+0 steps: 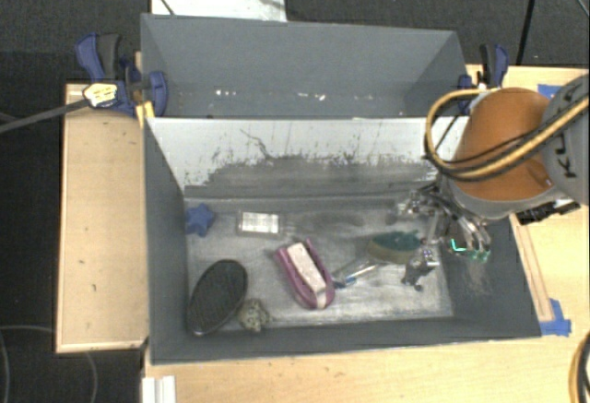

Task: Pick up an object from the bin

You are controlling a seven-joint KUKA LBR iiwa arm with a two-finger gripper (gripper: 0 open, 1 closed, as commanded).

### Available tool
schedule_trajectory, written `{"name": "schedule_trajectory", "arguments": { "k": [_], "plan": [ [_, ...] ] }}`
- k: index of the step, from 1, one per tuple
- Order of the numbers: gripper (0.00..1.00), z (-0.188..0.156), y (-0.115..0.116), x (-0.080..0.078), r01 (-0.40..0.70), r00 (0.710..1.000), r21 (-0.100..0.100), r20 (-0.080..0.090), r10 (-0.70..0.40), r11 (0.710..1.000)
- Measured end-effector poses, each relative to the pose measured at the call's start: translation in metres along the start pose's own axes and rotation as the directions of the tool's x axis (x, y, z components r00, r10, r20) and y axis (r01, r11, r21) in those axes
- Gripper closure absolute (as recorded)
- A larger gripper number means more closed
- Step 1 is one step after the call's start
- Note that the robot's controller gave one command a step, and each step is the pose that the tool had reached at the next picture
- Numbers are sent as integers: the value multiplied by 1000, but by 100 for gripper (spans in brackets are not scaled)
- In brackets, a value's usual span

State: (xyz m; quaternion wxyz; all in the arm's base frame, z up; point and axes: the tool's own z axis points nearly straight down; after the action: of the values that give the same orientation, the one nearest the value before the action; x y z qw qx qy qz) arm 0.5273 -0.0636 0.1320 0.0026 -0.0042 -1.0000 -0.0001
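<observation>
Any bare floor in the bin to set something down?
Bare: back strip between clear packet and gripper; front strip right of pink-and-white pouch. Crowded: black oval brush with speckled lump front-left; teal thing by gripper.

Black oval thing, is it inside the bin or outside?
Inside: the black oval thing lies on the floor of the bin, in the near left corner.

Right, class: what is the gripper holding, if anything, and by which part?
It cannot be told. The gripper is low at the right end of the bin, by a teal thing, but no hold shows.
</observation>
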Motion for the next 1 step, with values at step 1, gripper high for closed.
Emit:
{"name": "schedule_trajectory", "arguments": {
  "k": [1],
  "plan": [
    [0, 61, -16, -1, 174, 985, 2, 11, -174, 985]
  ]
}}
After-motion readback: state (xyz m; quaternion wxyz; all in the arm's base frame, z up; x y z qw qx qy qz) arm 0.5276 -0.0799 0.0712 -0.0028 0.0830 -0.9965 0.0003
